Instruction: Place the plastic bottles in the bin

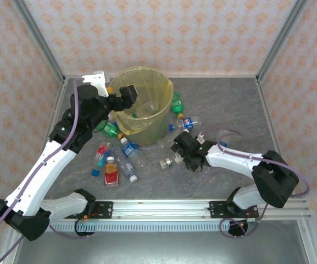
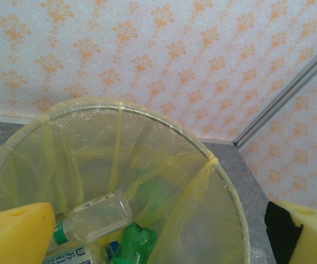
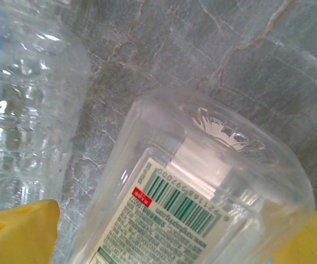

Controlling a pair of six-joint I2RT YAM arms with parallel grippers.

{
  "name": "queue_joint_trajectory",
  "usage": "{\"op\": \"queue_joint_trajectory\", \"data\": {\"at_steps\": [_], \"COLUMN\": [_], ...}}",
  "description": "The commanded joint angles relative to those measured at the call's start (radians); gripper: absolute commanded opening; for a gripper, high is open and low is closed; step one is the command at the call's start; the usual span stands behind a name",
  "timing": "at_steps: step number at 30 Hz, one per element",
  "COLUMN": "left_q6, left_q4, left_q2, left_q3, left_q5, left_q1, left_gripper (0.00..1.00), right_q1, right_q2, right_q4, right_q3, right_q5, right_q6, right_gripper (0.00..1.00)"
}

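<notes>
Right fingers (image 3: pixel 16 234), yellow-padded, spread astride clear label-wrapped plastic bottle (image 3: pixel 202 187) on grey desk (image 3: pixel 246 49).
Bottle long axis runs lower left to upper right of frame; left fingers (image 2: pixel 12 234) spread over yellow-lined round bin (image 2: pixel 87 143).

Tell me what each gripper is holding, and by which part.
Left gripper, open over the bin, holds nothing. Right gripper straddles a clear bottle at its labelled body; it is open and does not grip it.
</notes>
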Motion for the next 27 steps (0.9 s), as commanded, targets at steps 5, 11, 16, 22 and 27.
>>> {"op": "queue_joint_trajectory", "data": {"at_steps": [5,11,16,22,27], "left_q6": [0.017,0.018,0.023,0.027,0.028], "left_q4": [-0.016,-0.022,-0.024,-0.019,-0.011], "left_q2": [-0.030,-0.038,-0.042,-0.038,-0.029], "left_q3": [-0.011,-0.012,-0.014,-0.016,-0.014], "left_q5": [-0.004,-0.012,-0.019,-0.018,-0.010], "left_q1": [0.011,0.011,0.012,0.012,0.013], "left_gripper": [0.99,0.99,0.99,0.99,0.99], "right_q1": [-0.026,-0.039,-0.040,-0.040,-0.040], "right_q2": [0.061,0.123,0.135,0.123,0.133], "right_q4": [-0.016,-0.057,-0.072,-0.080,-0.060], "right_q3": [0.069,0.111,0.109,0.090,0.076], "right_q5": [0.061,0.058,0.028,0.010,-0.006], "right_q6": [-0.032,-0.068,-0.060,-0.050,-0.043], "right_gripper": [0.94,0.90,0.81,0.74,0.68]}}
